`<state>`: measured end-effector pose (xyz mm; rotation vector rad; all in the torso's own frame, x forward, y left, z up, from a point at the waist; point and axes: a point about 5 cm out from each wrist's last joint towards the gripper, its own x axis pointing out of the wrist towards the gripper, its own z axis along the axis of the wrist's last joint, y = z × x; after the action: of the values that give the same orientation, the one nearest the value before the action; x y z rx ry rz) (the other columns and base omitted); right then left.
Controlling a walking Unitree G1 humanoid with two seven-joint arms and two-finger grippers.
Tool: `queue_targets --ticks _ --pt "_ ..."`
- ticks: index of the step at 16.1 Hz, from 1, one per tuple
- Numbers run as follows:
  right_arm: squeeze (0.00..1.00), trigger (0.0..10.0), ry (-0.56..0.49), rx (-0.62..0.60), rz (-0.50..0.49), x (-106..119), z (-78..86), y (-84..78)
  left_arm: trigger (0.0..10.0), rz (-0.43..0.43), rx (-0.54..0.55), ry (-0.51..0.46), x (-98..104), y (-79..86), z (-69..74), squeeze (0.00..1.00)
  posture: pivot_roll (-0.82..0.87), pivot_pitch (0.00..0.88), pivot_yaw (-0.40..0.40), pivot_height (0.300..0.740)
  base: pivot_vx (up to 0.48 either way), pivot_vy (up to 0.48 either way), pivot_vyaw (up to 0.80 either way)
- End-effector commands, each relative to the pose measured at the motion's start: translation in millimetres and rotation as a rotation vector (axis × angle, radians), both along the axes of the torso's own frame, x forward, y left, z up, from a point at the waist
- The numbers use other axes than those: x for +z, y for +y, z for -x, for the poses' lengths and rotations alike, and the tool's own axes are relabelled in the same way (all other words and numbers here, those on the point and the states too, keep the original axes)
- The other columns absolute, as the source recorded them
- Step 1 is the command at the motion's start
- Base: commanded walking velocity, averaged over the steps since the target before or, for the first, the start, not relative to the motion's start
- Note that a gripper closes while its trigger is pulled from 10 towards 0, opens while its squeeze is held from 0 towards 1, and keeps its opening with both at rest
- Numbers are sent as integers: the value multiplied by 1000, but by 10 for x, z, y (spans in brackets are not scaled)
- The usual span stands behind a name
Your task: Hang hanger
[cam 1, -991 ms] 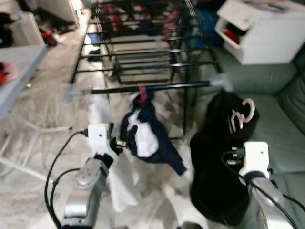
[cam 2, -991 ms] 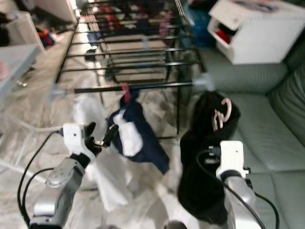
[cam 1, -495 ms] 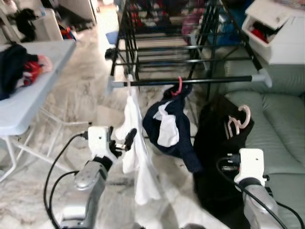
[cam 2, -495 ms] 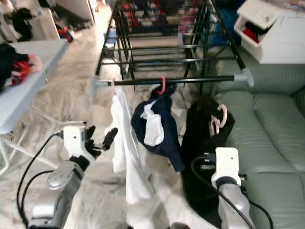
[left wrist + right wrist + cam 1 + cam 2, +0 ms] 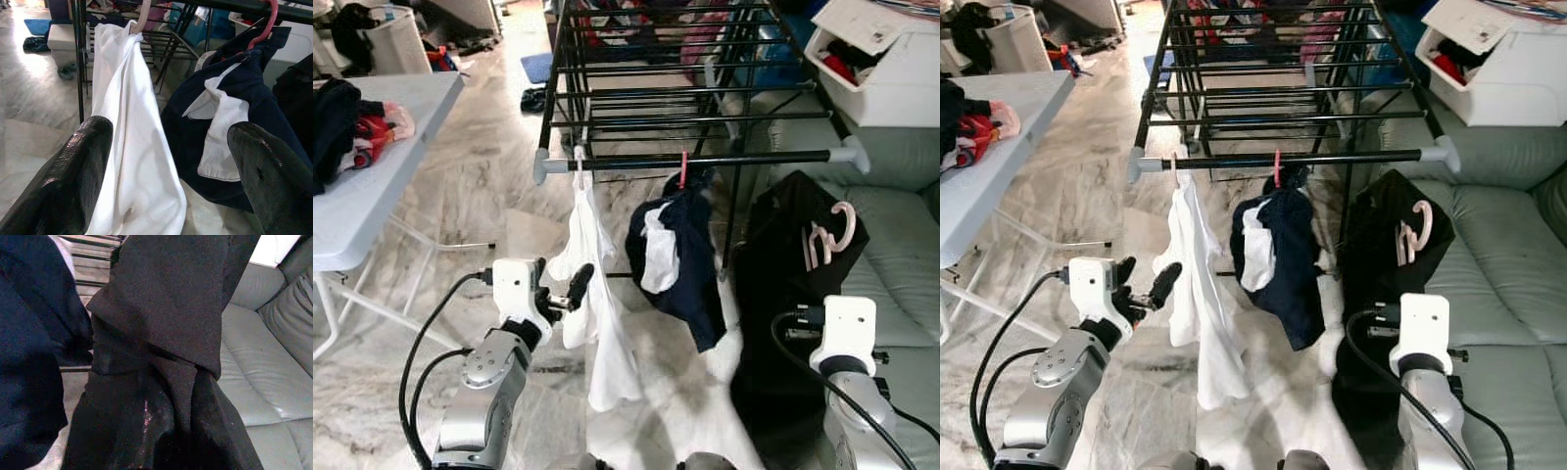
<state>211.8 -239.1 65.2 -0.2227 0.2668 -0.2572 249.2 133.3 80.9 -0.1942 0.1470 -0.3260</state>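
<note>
Left gripper (image 5: 566,294) raised at the robot's left, fingers (image 5: 78,176) spread wide, just beside the white shirt (image 5: 597,294) but not gripping it. Farther left, a tabletop (image 5: 382,166) with dark and red clothes (image 5: 347,122) heaped on it, over a marble floor (image 5: 480,186).

Ahead, a black rack (image 5: 656,88) with a front rail (image 5: 695,160) capped grey at both ends. On that rail, near its left end, white shirt hanging from a pale hanger (image 5: 143,14), drooping long toward the floor. Next along the rail, a navy garment (image 5: 680,255) with a white collar, hung on a red hanger (image 5: 683,168), bunched and skewed. In the left wrist view, both garments side by side between the two black fingers, red hook over the rail.

Right of these, a black garment (image 5: 798,294) on a pink hanger (image 5: 827,235), hook free of the rail and below it, held up in front of a grey sofa (image 5: 901,255). Right gripper (image 5: 146,431) pinching the black cloth, fingers buried in its folds in the right wrist view, right wrist (image 5: 847,338) just below the garment. Behind the sofa, a white cabinet (image 5: 881,69).
</note>
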Motion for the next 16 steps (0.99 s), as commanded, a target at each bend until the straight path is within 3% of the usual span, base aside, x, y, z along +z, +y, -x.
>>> queue_targets --ticks 1,11,16 --pt "0 10000 -59 18 13 108 -74 18 10000 1 0 -22 54 20 -6 0 -74 0 50 740 360 0 0" --pt "0 10000 -81 25 3 173 -162 -3 10000 13 -5 -12 37 -4 33 0 -76 0 48 740 371 0 0" --pt "0 10000 -30 93 -42 102 -198 81 10000 22 27 3 20 16 47 0 -76 0 47 740 0 0 0"
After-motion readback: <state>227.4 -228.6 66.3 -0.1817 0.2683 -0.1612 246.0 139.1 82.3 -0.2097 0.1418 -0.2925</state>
